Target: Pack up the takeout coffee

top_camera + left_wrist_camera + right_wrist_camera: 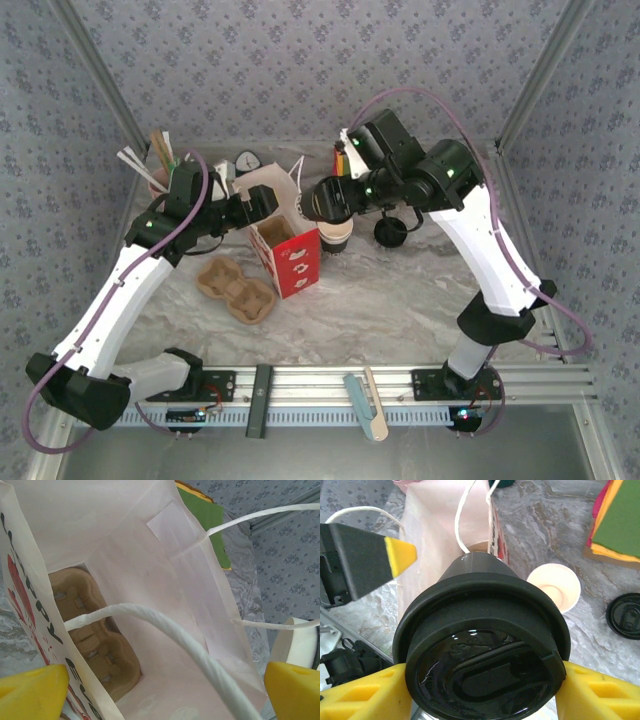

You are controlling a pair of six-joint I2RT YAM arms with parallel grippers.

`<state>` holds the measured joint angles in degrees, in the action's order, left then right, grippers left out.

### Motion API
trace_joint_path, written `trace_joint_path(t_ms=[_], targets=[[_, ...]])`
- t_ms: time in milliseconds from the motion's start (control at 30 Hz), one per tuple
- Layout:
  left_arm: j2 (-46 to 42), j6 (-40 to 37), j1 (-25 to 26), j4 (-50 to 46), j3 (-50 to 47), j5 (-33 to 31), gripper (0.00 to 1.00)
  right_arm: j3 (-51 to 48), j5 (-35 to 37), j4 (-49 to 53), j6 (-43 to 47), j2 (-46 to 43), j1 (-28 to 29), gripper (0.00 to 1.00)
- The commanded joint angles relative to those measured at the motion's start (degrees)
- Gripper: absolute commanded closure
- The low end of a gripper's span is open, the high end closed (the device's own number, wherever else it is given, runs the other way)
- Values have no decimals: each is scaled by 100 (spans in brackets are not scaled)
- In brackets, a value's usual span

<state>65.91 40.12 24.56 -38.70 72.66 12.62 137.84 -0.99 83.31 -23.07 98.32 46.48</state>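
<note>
I am looking at a grey-white marbled table (400, 300) boxed in by walls (300, 60) papered in a blue-grey flower print. A metal rail (560, 378) runs along the bottom of the top view, where both arms are bolted. At upper left stands a pink cup (153, 180) of sticks, and coloured sheets (343, 160) lie at upper centre. A white and red bag (285, 250) stands near the middle, with a brown carrier (237, 288) just left of it.

My left arm rises from lower left and bends right, putting the left gripper (262, 203) at the bag's mouth. In its wrist view the yellow fingers (35, 690) are spread wide, one on either side of that mouth, grasping nothing. I cannot tell whether they touch the paper.

My right arm arches up from lower right and bends left. The right gripper (485, 692) is clamped on the lidded cup (485, 650), pinching it at the lid, just right of the bag's mouth. The open cup (335, 238) stands on the table below it, beside the bag. A loose lid (390, 232) lies just to that cup's right.
</note>
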Motion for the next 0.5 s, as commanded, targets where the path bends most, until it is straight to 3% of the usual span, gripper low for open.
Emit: trace_joint_path(t_ms=[0,467], targets=[[-47,23,31,126,55,-85,0,172,-137,-265,22,139,63,32],[-250,33,21,64,15,-262,0,18,-96,-335,-21,172,189,32]])
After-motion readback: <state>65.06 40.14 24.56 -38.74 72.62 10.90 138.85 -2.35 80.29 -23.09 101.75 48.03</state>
